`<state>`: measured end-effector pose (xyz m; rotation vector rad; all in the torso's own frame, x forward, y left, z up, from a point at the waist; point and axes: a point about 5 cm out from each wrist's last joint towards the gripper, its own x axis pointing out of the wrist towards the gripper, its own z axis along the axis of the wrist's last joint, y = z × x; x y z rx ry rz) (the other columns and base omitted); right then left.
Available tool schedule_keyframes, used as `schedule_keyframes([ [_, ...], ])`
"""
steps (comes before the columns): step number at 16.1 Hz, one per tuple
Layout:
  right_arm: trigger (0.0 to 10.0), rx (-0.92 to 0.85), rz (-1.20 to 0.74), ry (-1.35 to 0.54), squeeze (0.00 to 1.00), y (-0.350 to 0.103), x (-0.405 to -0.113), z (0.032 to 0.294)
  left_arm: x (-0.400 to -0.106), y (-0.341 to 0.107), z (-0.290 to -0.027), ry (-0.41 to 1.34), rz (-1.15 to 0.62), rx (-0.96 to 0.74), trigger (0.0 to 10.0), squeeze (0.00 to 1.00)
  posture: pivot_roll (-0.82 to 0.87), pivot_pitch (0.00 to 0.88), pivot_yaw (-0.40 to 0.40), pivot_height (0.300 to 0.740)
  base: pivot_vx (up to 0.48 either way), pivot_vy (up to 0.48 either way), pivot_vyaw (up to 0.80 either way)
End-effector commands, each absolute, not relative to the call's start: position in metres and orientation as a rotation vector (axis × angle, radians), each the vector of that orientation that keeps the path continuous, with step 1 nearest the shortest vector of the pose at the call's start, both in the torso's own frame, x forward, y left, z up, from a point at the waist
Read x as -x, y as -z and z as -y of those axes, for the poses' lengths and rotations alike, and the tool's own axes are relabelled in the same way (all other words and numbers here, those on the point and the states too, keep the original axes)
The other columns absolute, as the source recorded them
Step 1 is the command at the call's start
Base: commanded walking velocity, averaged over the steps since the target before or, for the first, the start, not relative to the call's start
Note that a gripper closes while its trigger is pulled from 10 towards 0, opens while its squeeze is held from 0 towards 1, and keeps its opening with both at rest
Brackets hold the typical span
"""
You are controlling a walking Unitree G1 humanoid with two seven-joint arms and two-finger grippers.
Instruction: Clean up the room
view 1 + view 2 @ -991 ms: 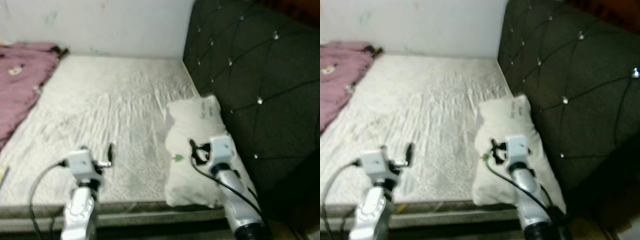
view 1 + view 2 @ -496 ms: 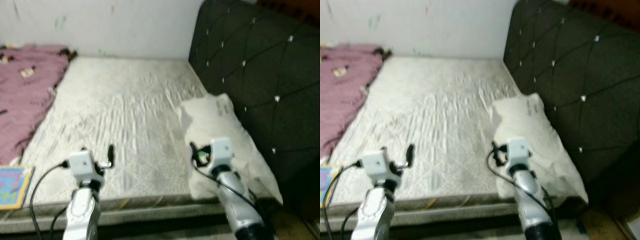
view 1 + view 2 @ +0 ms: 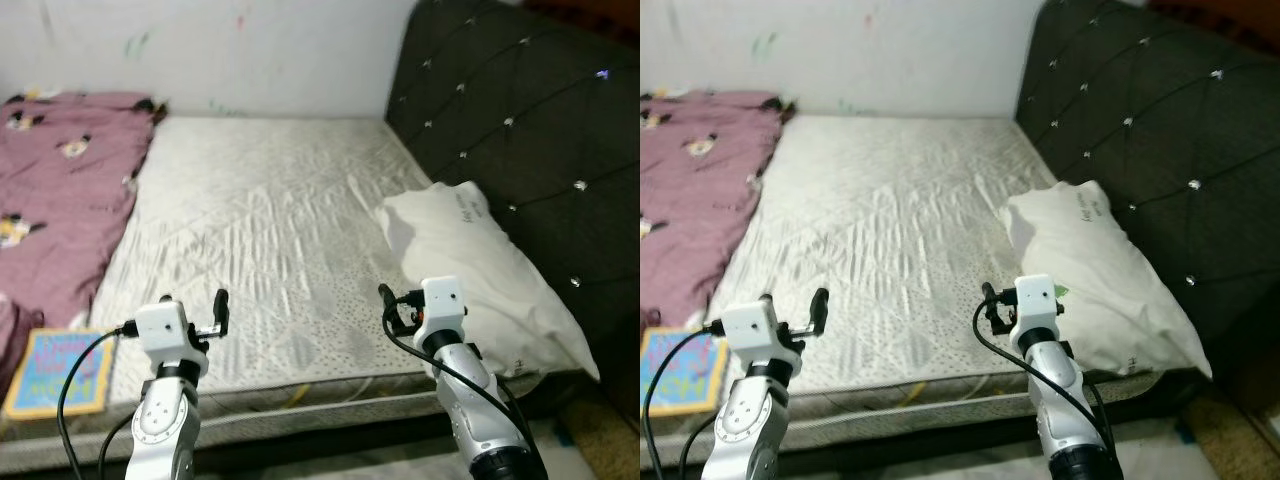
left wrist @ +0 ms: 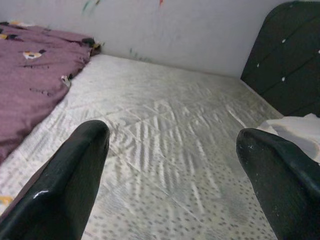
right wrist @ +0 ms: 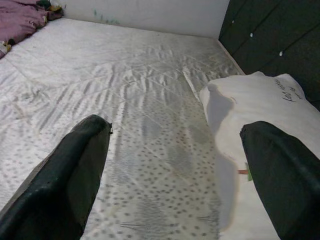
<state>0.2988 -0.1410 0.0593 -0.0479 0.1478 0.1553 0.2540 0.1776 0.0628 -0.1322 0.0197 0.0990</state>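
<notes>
Two grippers in my view, both held above the near edge of the bare mattress (image 3: 270, 220): left gripper (image 4: 172, 165) spread wide with nothing between its fingers, right gripper (image 5: 175, 170) likewise wide apart, touching nothing. White pillow (image 3: 480, 265) lies against the dark tufted headboard (image 3: 530, 140), just beyond my right gripper. Purple blanket (image 3: 60, 190) bunched along the mattress's left side; a colourful book (image 3: 55, 370) at the near left corner.

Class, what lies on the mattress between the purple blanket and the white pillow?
Bare mattress separates purple blanket from white pillow, seen in the left eye view.
</notes>
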Motion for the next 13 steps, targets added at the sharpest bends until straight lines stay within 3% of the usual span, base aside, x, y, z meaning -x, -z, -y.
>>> schedule_keyframes([
  [1,10.0,0.028,-0.124,-0.169,0.0,-0.066,-0.3026,0.1343,-0.2549,-0.0643,-0.1835,-0.113,-0.019,0.12,10.0,0.0,0.0,0.0,-0.081,0.74,0.0,0.48,0.0],
  [11,10.0,0.029,-0.133,-0.178,0.0,-0.0646,-0.3036,0.1315,-0.2559,-0.0642,-0.185,-0.112,-0.016,0.108,10.0,0.0,0.01,0.0,-0.079,0.74,0.0,0.48,0.0],
  [13,10.0,0.027,-0.134,-0.181,0.0,-0.0645,-0.304,0.131,-0.2565,-0.0661,-0.1839,-0.102,0.0,0.12,10.0,0.0,0.01,0.0,-0.079,0.74,0.0,0.0,0.0],
])
